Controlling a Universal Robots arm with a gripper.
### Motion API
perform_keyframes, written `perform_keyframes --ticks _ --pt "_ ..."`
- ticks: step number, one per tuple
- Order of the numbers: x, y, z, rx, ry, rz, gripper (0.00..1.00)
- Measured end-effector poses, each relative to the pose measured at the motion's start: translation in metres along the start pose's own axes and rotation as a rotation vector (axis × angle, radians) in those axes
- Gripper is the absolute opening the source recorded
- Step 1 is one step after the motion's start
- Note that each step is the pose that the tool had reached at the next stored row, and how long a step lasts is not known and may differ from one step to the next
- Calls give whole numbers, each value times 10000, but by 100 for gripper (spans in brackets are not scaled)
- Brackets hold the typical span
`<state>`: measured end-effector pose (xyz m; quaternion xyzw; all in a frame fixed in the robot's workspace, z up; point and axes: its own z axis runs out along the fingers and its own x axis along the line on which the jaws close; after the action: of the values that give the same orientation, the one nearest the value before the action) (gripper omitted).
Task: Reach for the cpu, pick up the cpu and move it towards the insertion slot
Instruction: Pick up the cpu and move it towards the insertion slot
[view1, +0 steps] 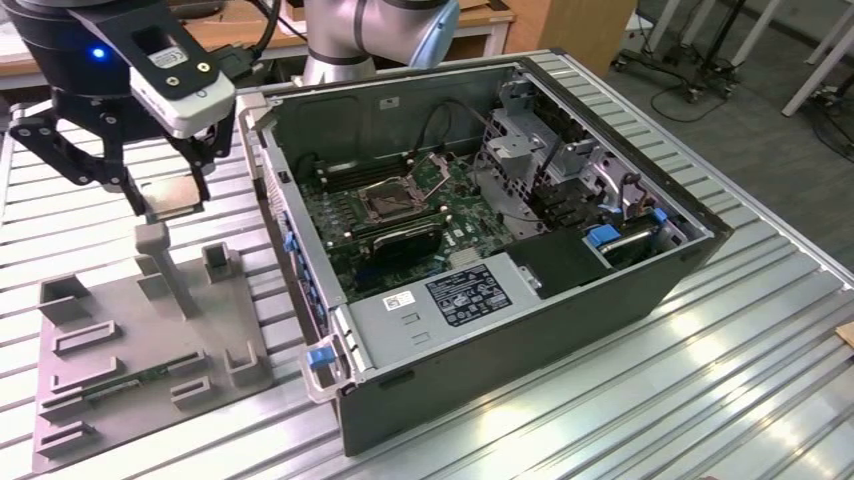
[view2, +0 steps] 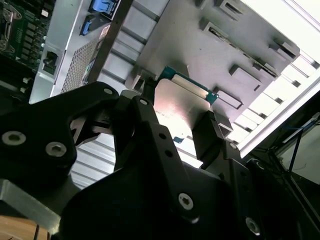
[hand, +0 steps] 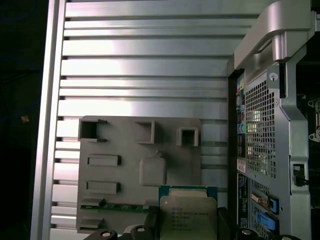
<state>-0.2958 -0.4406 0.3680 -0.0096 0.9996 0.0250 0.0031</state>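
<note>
The cpu (view1: 171, 199), a flat square chip with a silvery face and a thin green rim, hangs in the air above the far part of the grey tray (view1: 127, 330). My gripper (view1: 170, 204) is shut on it, one black finger on each side. Both wrist views show the chip (view2: 181, 105) (hand: 187, 212) clamped between the fingers (view2: 210, 131) (hand: 150, 226). The insertion slot (view1: 395, 201), a silver-framed socket with a dark centre, sits on the green board inside the open case, well off to the exterior view's right of the chip.
The open computer case (view1: 561, 310) lies on the slatted metal table (view1: 694, 400). Its near wall and blue latches (view1: 320, 357) stand between tray and board. A green memory stick (view1: 118, 381) lies in the tray. A tall grey post rises under the gripper.
</note>
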Motion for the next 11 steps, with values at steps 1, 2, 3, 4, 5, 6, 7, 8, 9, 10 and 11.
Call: perform_keyframes --ticks 1,2,3,4,5,6,7,8,9,10,11 --pt "-26 -1 0 0 0 0 54" --pt "-54 -1 0 0 0 0 54" --pt "-82 -2 1 0 -1 1 54" --pt "-110 -2 1 0 -1 1 54" --pt "-138 -3 2 -1 -1 1 54" --pt "-162 -3 2 -1 -1 1 54" --pt "-189 -4 2 -1 -1 1 54" --pt "-213 -4 2 0 0 0 54" --pt "-237 -5 2 0 0 0 54" --pt "-261 -5 2 0 0 0 54" --pt "-286 -6 2 0 0 0 54"
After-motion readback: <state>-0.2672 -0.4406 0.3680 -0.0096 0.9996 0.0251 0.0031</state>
